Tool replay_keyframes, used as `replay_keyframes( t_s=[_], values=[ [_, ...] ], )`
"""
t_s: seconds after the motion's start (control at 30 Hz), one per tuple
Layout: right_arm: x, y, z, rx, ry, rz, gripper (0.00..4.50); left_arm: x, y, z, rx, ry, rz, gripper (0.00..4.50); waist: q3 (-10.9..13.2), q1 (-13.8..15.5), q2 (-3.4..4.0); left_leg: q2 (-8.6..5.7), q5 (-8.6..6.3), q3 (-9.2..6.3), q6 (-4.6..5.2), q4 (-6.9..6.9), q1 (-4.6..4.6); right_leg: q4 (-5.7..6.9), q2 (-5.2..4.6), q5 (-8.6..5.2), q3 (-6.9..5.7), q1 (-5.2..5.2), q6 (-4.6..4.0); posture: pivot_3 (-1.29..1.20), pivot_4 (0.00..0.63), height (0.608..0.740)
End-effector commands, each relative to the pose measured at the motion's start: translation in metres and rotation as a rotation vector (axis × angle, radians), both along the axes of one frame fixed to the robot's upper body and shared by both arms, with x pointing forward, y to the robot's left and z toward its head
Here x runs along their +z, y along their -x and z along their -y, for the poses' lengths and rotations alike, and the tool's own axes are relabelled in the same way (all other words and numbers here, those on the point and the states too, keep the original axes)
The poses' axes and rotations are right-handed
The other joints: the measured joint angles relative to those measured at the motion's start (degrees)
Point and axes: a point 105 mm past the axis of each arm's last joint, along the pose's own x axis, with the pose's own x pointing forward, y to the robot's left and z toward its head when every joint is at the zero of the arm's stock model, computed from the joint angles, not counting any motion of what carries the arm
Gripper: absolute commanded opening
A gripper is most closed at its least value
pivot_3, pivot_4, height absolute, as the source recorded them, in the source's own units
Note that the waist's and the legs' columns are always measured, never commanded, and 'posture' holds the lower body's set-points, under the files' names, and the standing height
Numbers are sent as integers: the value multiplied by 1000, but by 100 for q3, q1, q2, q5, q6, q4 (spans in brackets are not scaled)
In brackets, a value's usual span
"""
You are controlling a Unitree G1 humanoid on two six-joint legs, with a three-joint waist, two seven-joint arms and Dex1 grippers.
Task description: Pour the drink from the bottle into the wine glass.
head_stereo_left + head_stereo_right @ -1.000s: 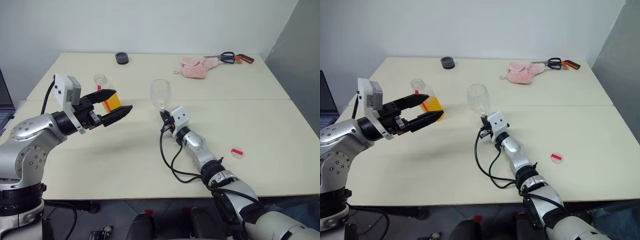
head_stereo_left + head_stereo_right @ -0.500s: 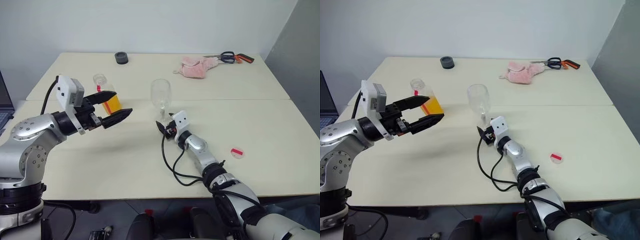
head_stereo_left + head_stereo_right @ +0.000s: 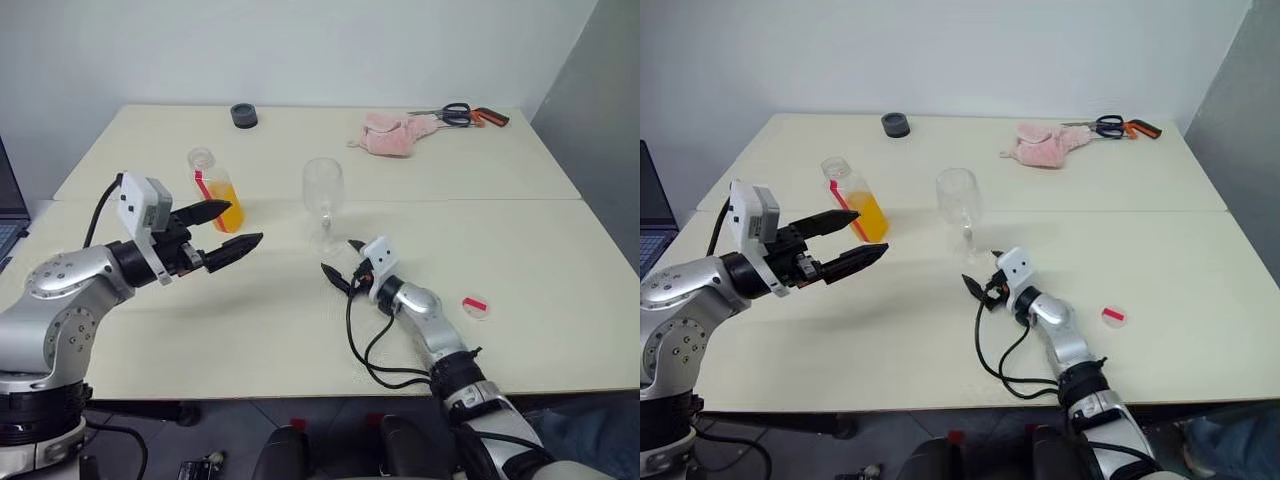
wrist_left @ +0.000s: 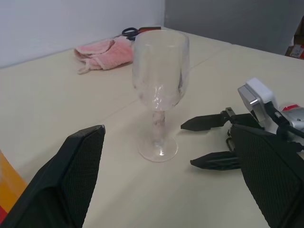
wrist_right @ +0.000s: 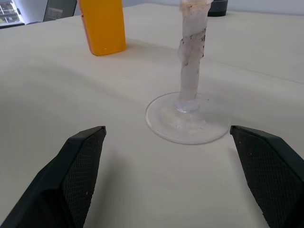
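The clear stemmed wine glass point(image 3: 323, 200) stands empty mid-desk and could easily get knocked over if its thin stem is clipped by the right pincer point(image 3: 339, 262), spread wide just near it, nothing held. The small clear plastic bottle with orange drink point(image 3: 216, 192) is left uncapped behind the left pincer point(image 3: 222, 228), also spread and empty, so a bump there means spillage.

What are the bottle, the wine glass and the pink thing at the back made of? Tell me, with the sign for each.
Bottle: likely clear plastic, glossy; squarish thin walls show the orange drink, red label stripe.
Wine glass: clear glass or hard plastic, can't tell which; the table shows through its bowl, and the stem looks cloudy.
Pink thing: soft cloth, matte; crumpled folds.
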Motion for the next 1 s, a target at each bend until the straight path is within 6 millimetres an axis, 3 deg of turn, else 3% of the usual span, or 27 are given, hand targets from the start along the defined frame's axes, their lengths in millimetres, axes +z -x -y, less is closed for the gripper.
replay_keyframes(
  t_s=[0.03,0.2,0.4,0.47,0.67,1.0],
  values=[
    [19,8,4,36,-1,42,4468,15,1,-4,48,-17,114,4500,0,6,0,0,0,0,0,0,0,0,0,0,-1,0,0,0,150,740],
    [25,28,19,89,64,45,4468,5,-1,-13,132,-16,142,4500,1,58,2,-2,0,2,1,0,-1,-4,-2,0,2,0,0,0,150,740],
    [45,56,35,157,106,79,4468,-44,4,-32,291,-5,61,4500,1,67,1,0,-1,2,1,-1,0,-4,-1,-1,3,-1,0,0,150,740],
    [52,62,36,174,112,104,4468,-52,3,-42,382,23,64,4500,1,81,-1,0,-1,1,1,0,0,-4,0,-1,0,-1,0,0,150,740],
    [61,76,36,287,129,60,4468,-53,-9,-77,647,18,140,4500,-3,107,-8,-2,-1,0,1,2,-2,-3,0,-1,-16,6,1,0,150,740],
    [75,89,27,391,160,29,4468,-45,-49,-76,630,86,84,4500,-4,116,-11,-5,0,-5,1,3,-10,-4,0,-1,-29,6,1,0,150,740]
  ],
)
